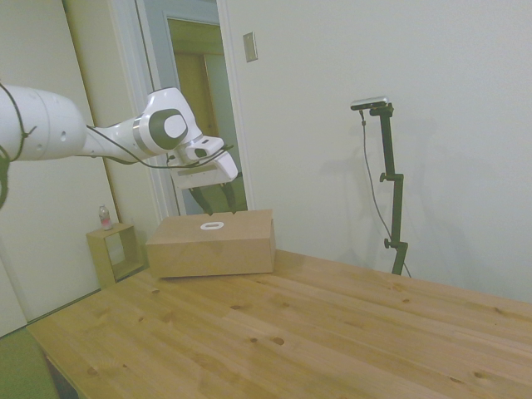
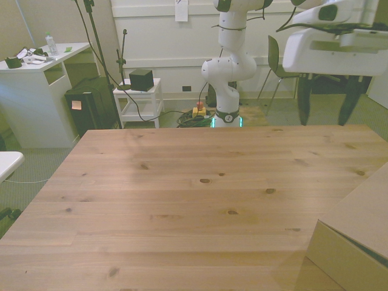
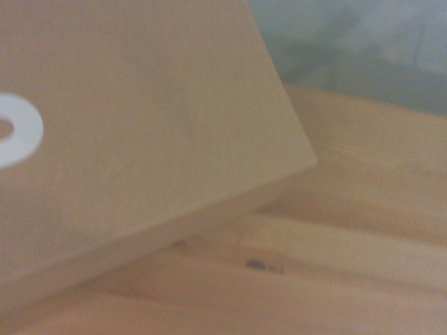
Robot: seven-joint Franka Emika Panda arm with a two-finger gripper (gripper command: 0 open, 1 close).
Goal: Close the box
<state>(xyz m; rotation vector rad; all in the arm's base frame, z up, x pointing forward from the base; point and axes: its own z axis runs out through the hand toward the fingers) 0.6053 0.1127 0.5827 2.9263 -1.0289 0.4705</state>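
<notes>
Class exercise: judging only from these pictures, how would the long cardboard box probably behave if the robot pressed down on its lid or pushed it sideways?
The cardboard box sits low and wide on the wooden table, so it would probably slide, not tip. It is cardboard, so it is likely light for its size. Its lid is a thin flat panel with a white oval ring mark, and may flex under a press.

I see pale cream walls [image 1: 349, 100], an open doorway [image 1: 195, 75] at eleven o'clock in the side view, a white desk [image 2: 36, 66] and small white trolley [image 2: 139, 100] at ten o'clock in the front view.
</notes>
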